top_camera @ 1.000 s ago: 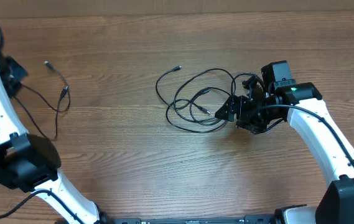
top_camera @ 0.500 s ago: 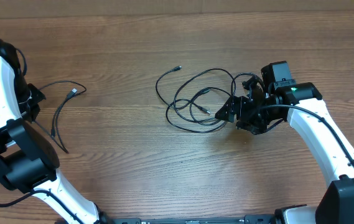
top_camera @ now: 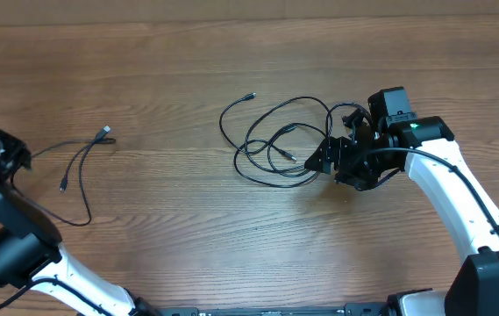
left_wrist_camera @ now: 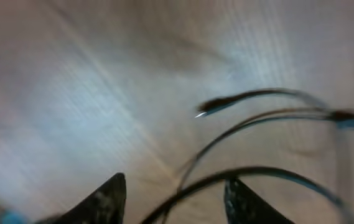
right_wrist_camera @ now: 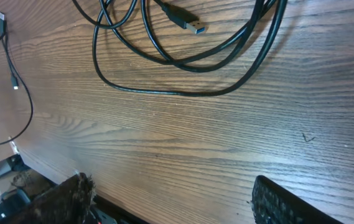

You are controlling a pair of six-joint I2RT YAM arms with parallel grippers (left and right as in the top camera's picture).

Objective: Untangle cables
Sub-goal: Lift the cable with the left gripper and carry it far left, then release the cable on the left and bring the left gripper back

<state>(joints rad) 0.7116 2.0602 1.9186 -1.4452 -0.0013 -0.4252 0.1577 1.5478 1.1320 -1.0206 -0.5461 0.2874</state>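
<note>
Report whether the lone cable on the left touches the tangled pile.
Apart. The overhead view shows a wide stretch of bare table between the lone cable and the tangled pile.

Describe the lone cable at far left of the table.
Thin black cable, lying slack on the wooden table at far left, well apart from the tangled pile. Small plugs show at two ends. One stretch runs to the left gripper; the blurred wrist view doesn't show whether it's held.
</note>
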